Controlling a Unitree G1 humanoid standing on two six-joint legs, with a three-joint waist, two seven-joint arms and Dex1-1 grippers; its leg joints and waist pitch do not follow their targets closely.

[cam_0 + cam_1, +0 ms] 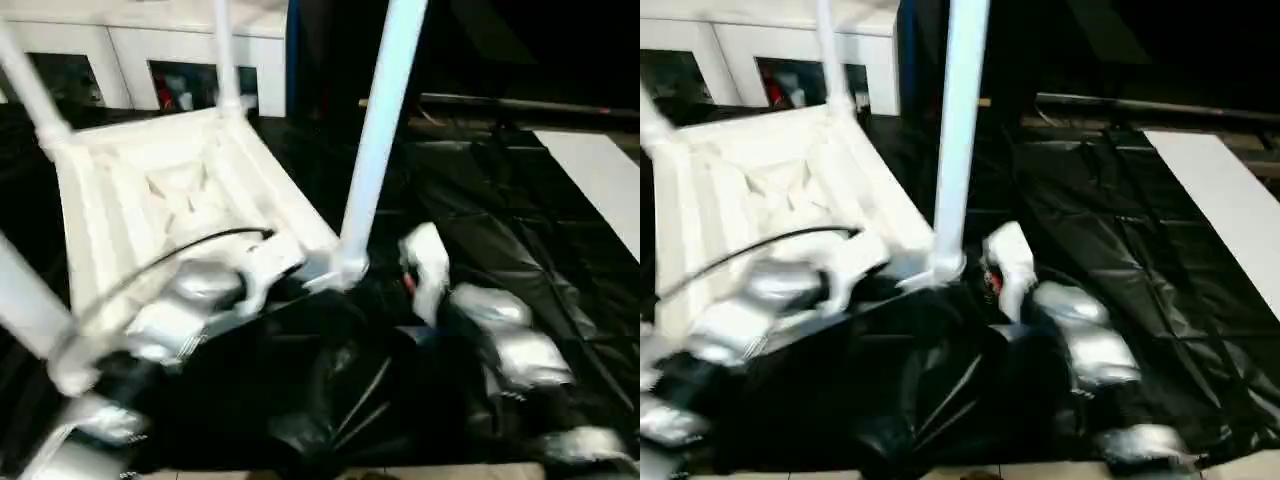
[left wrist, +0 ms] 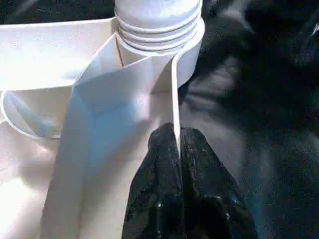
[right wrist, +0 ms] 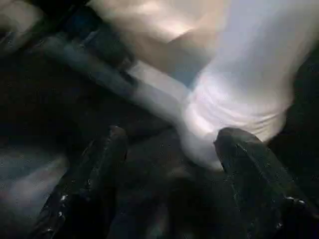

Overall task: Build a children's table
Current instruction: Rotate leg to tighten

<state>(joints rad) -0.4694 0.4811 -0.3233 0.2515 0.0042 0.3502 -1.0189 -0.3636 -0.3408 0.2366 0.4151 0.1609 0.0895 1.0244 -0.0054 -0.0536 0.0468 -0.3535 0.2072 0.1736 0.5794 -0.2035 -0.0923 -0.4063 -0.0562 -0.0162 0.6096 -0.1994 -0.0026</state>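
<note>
My left hand (image 2: 178, 149) pinched a thin rib of the upturned white plastic table top (image 1: 150, 200); my right hand (image 3: 172, 149) stood spread beside a white tapered tube leg (image 1: 380, 130).

All four legs (image 1: 378, 130) run out of view. The right wrist view is smeared; whatever white part lies between the open jaws is unclear.

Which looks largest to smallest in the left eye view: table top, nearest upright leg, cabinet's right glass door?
1. Table top
2. Nearest upright leg, long but thin
3. Glass door, partly hidden and farther off, so its rank is unsure.
</note>
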